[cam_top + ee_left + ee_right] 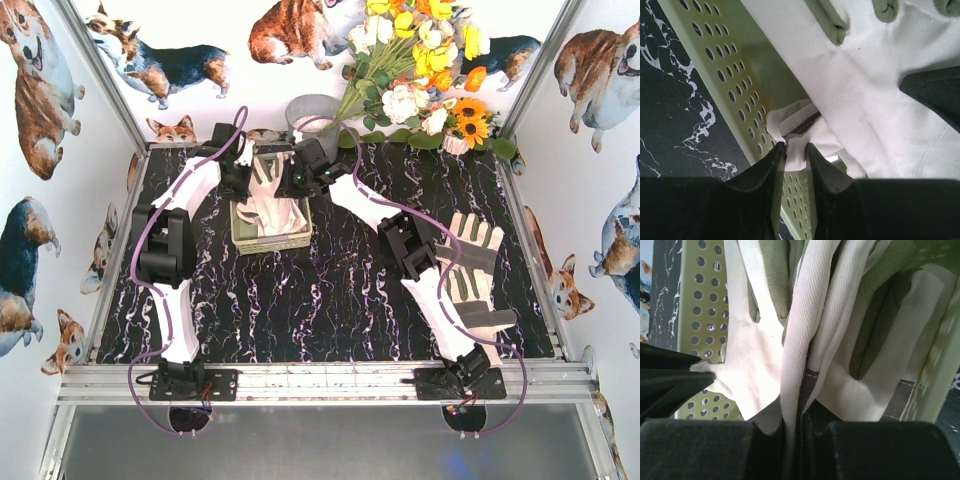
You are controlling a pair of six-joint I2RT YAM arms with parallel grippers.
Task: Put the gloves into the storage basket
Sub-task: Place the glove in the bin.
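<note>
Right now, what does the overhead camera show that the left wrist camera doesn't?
Only the overhead view shows a loose glove lying on the table to the right, a grey bucket and flowers. Only the left wrist view shows, close up, the left pincer pinching a fold of white fabric beside a perforated wall. Both show the yellow-green basket with gloves in it.

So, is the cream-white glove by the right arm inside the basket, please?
Out: that glove lies spread on the table, apart from the yellow-green basket.
</note>
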